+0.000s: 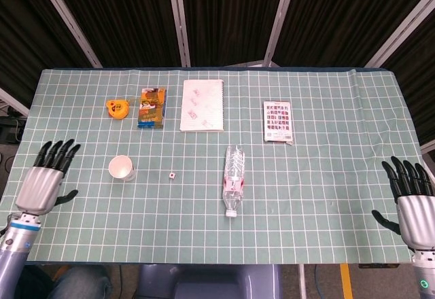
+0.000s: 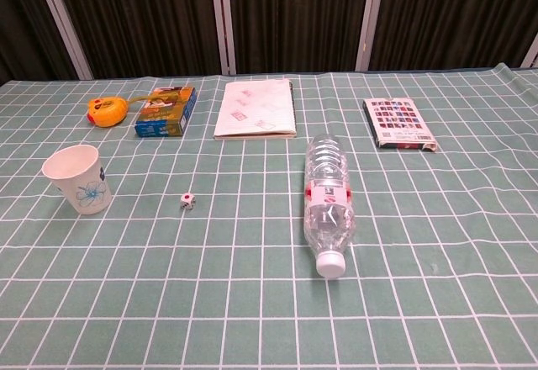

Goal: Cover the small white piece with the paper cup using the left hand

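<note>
Dark curtains hung behind a table (image 1: 340, 244) spread with a green checked cloth. At the left edge, the left hand (image 1: 46, 180) hovered over the cloth, fingers spread and holding nothing, well apart from the paper cup (image 1: 121, 168), which stood upright, mouth up, in the left half toward the near edge. Just right of it, not touching, sat the small white piece (image 1: 172, 175). Along the far edge lay an orange tape measure (image 1: 117, 108), a colourful box (image 1: 151, 107) and a notebook (image 1: 202, 105). A water bottle (image 1: 233, 179) lay on its side near the centre, cap toward the near edge. Further right lay a card pack (image 1: 278, 121). At the right edge the right hand (image 1: 414, 207) was likewise spread and empty.
</note>
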You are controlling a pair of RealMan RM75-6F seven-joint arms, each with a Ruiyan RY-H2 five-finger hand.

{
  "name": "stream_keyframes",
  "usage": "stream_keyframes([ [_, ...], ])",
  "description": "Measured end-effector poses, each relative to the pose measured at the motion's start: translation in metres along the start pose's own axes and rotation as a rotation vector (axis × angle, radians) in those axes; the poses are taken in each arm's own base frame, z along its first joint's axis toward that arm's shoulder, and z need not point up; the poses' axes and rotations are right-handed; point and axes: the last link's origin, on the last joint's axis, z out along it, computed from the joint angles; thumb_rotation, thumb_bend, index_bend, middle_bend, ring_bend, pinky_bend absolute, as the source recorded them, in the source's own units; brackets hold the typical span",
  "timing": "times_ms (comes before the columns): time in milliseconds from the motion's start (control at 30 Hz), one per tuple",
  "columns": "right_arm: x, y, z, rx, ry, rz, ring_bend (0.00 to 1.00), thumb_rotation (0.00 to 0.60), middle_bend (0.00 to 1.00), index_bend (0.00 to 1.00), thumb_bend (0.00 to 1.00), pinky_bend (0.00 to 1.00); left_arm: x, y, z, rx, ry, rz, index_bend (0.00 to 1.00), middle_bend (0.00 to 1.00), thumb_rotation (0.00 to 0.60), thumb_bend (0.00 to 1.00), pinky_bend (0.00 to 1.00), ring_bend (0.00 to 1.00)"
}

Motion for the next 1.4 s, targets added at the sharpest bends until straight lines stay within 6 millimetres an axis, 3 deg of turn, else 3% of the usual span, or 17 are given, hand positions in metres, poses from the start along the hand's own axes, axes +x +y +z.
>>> stream_keyframes([
  [267, -0.004, 0.001, 0.003, 0.002, -0.034, 0.032, 0.00, 0.600, 0.00, 0.00, 0.00, 0.00, -0.035, 0.038, 0.043, -0.199, -0.032, 0.339, 0.10, 0.00, 0.600, 0.00, 0.00, 0.00],
  [467, -0.006, 0.004, 0.006, -0.009, -0.041, 0.025, 0.00, 0.600, 0.00, 0.00, 0.00, 0.00, -0.065, 0.068, 0.063, -0.315, -0.068, 0.535, 0.14, 0.01, 0.600, 0.00, 0.03, 0.00],
  [600, -0.006, 0.005, 0.006, -0.010, -0.043, 0.025, 0.00, 0.600, 0.00, 0.00, 0.00, 0.00, -0.075, 0.079, 0.068, -0.358, -0.059, 0.599, 0.18, 0.12, 0.600, 0.00, 0.12, 0.08],
  [767, -0.006, 0.005, 0.006, -0.010, -0.042, 0.028, 0.00, 0.600, 0.00, 0.00, 0.00, 0.00, -0.082, 0.086, 0.073, -0.379, -0.030, 0.653, 0.42, 0.33, 0.600, 0.00, 0.30, 0.26],
  [1000, -0.006, 0.005, 0.006, -0.012, -0.045, 0.031, 0.00, 0.600, 0.00, 0.00, 0.00, 0.00, -0.083, 0.086, 0.076, -0.349, 0.011, 0.675, 0.53, 0.46, 0.600, 0.00, 0.46, 0.40],
  [1233, -0.007, 0.005, 0.007, -0.011, -0.052, 0.031, 0.00, 0.600, 0.00, 0.00, 0.00, 0.00, -0.081, 0.076, 0.077, -0.296, -0.004, 0.590, 0.55, 0.47, 0.600, 0.00, 0.48, 0.41],
  [1400, -0.008, 0.004, 0.006, -0.009, -0.055, 0.033, 0.00, 0.600, 0.00, 0.00, 0.00, 0.00, -0.073, 0.065, 0.077, -0.202, -0.025, 0.368, 0.55, 0.47, 0.600, 0.00, 0.48, 0.41],
])
